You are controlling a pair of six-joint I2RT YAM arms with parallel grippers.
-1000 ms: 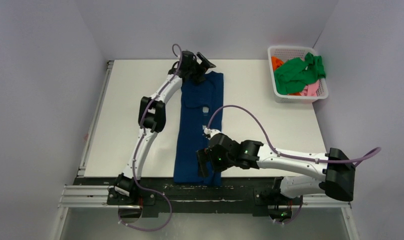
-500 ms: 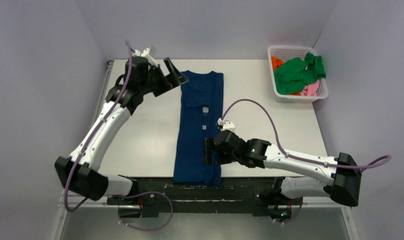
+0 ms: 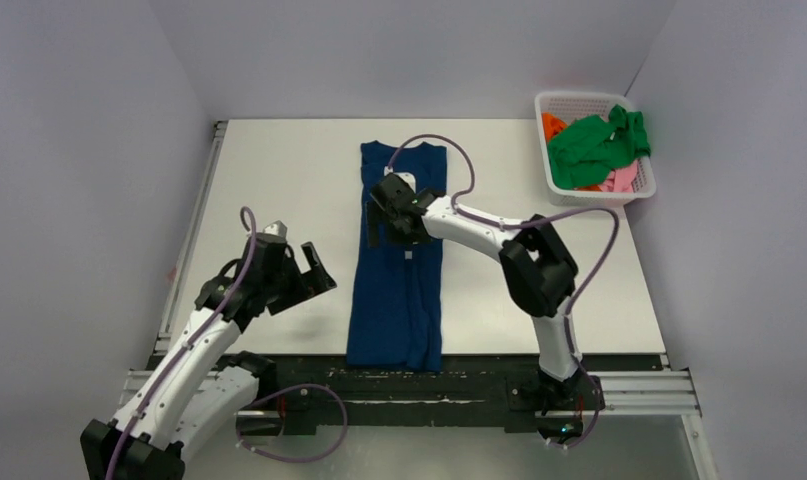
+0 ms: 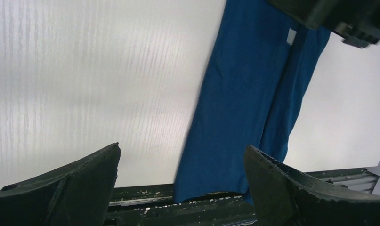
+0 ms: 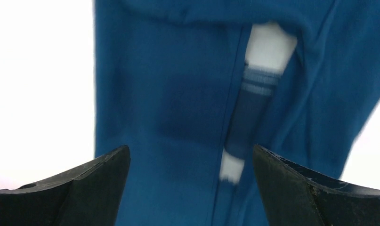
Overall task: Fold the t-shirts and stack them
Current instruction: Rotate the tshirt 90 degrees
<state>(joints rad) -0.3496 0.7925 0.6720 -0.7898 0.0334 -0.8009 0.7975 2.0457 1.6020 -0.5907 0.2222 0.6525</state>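
1. The left arm is pulling back from the collar end of the navy t-shirt [image 3: 399, 290] to the table's [image 3: 279, 180] near-left side. The left gripper [image 3: 314, 278] is now hanging beside the shirt's left edge, clear of the cloth, fingers spread wide and empty.
2. The right arm is swinging up from the near hem. The right gripper [image 3: 384, 222] is hovering over the shirt's upper half, by the pale patch [image 5: 271, 47], fingers also wide and gripping nothing.
3. The shirt is lying mid-table as a long narrow strip, sides turned in.
4. To my eye the lengthwise fold is finishing and the arms are setting up for the crosswise fold.
5. The green [image 3: 599, 140], orange [image 3: 551, 124] and pink [image 3: 624, 178] shirts are waiting in the basket [image 3: 579, 192].
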